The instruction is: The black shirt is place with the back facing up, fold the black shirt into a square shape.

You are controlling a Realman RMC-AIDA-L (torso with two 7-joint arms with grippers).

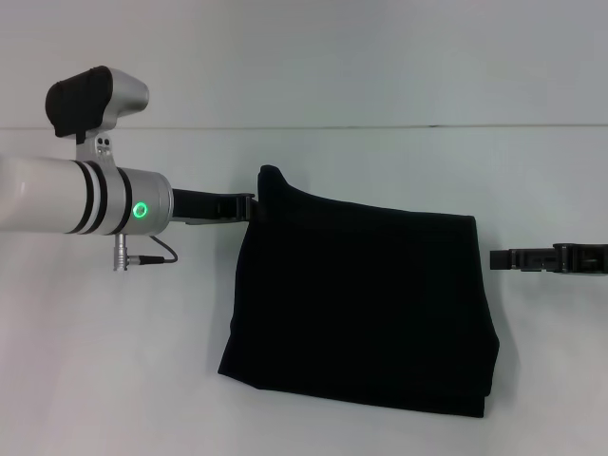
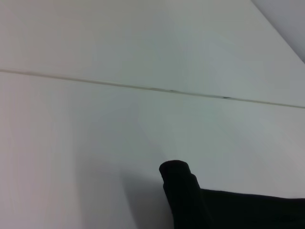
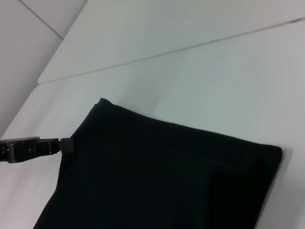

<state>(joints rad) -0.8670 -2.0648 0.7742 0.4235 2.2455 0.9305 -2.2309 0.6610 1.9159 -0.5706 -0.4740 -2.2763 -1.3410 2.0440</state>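
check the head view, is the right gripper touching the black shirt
No, the right gripper sits off the black shirt with bare table showing between them.

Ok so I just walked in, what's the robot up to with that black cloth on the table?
It is folding the black shirt, which already lies on the white table as a rough, layered rectangle. The left gripper is at the shirt's far left corner, where a bit of fabric pokes up. The right gripper sits just off the shirt's right edge, not touching it.
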